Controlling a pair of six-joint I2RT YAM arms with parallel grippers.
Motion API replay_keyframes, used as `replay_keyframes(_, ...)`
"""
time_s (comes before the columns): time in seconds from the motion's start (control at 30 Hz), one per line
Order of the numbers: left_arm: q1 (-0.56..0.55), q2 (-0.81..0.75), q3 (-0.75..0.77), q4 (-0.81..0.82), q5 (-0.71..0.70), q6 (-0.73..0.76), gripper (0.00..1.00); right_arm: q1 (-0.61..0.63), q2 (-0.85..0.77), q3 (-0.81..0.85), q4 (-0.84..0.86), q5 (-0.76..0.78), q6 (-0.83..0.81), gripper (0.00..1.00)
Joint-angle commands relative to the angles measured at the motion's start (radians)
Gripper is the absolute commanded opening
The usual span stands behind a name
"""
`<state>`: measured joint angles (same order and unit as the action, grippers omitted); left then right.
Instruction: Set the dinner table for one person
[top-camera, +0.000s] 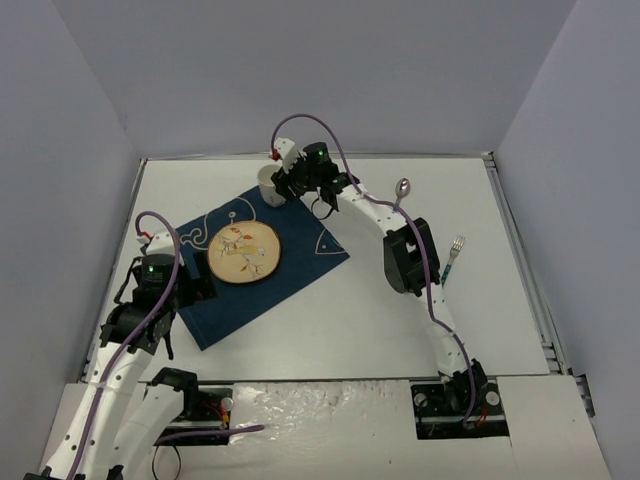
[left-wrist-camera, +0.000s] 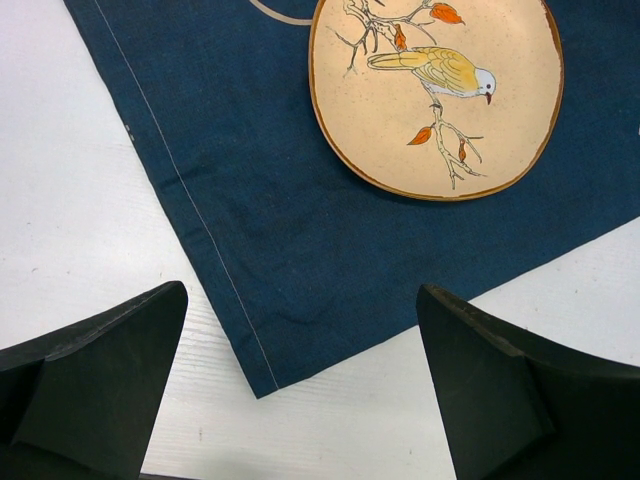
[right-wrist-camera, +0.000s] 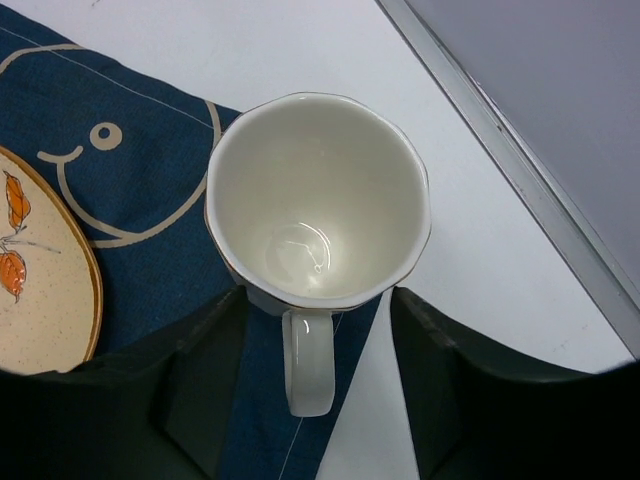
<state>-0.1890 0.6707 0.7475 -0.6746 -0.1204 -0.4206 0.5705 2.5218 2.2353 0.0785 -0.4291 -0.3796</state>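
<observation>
On the white dinner table (top-camera: 330, 320) lies a dark blue placemat (top-camera: 300, 270) with a bird-painted plate (top-camera: 243, 252) on it. A white cup (right-wrist-camera: 318, 200) stands upright at the placemat's far corner (top-camera: 270, 185). My right gripper (right-wrist-camera: 318, 325) is open around the cup's handle (right-wrist-camera: 308, 365), and there is a gap between the handle and each finger (right-wrist-camera: 205, 380). My left gripper (left-wrist-camera: 302, 292) hangs open and empty over the placemat's near corner (left-wrist-camera: 262, 385), at the table's left (top-camera: 165, 320). The plate (left-wrist-camera: 440, 90) lies beyond it.
A spoon (top-camera: 402, 188) lies at the back right of the table and a fork (top-camera: 453, 255) lies further right. Grey walls enclose the table on three sides; a metal rail (right-wrist-camera: 520, 190) runs along the edge close to the cup.
</observation>
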Motion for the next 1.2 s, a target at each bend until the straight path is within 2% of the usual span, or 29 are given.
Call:
replay_keyframes(0.0,-0.003,-0.004,0.013,0.052,0.005,0.005,0.97,0.003,-0.162,-0.089,0.086,0.037,0.008,0.58)
replay_keyframes(0.13,-0.003,-0.005,0.012,0.054,0.012,0.005,0.97,-0.015,-0.32,-0.262,0.133,0.088,0.046,0.64)
replay_keyframes(0.27,-0.003,-0.002,0.013,0.052,0.016,0.005,0.97,-0.056,-0.47,-0.415,0.197,0.216,0.206,0.66)
replay_keyframes(0.37,-0.002,-0.002,0.015,0.05,0.014,0.004,0.97,-0.101,-0.565,-0.514,0.186,0.437,0.339,0.67)
replay_keyframes(0.43,0.0,-0.003,0.015,0.049,0.012,0.002,0.97,-0.131,-0.635,-0.614,0.171,0.643,0.428,0.67)
replay_keyframes(0.5,0.0,-0.003,0.014,0.046,0.009,0.002,0.97,-0.179,-0.654,-0.659,0.12,0.711,0.514,0.67)
replay_keyframes(0.73,0.002,0.001,0.015,0.044,0.007,-0.001,0.97,-0.3,-0.641,-0.783,0.049,0.773,0.695,0.67)
replay_keyframes(1.17,0.0,0.004,0.014,0.039,0.009,-0.005,0.97,-0.351,-0.439,-0.699,0.045,0.686,0.771,0.61)
